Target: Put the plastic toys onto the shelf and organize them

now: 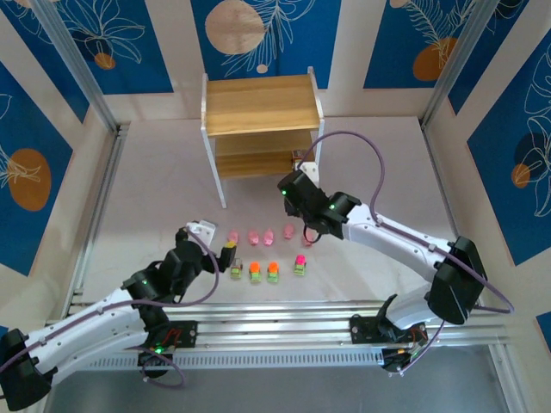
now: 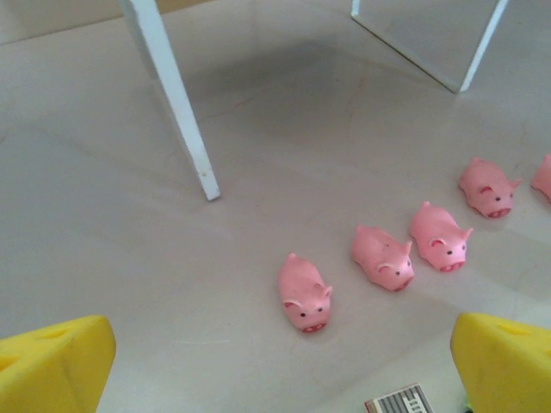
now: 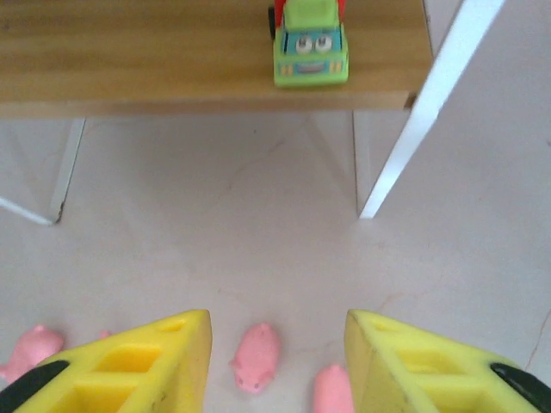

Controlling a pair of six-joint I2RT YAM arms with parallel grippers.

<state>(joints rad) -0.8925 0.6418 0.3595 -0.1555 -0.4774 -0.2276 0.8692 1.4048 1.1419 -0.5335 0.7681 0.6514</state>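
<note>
The shelf (image 1: 258,103) stands at the upper centre of the top view. The left gripper (image 2: 280,354) hangs wide and empty over the pink pigs (image 2: 305,292). The right gripper (image 3: 277,320), partly spread with nothing between its fingers, faces the shelf's lower board. One green truck (image 3: 310,43) sits there near the right end. The pigs and four green-based pieces (image 1: 256,272) lie in two rows on the table mid-frame, so most of the placing looks left to do.

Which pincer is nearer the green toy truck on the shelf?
Right. The right pincer hangs just short of the green truck, pointing at it; the left pincer is farther back, by the pink pigs.
</note>
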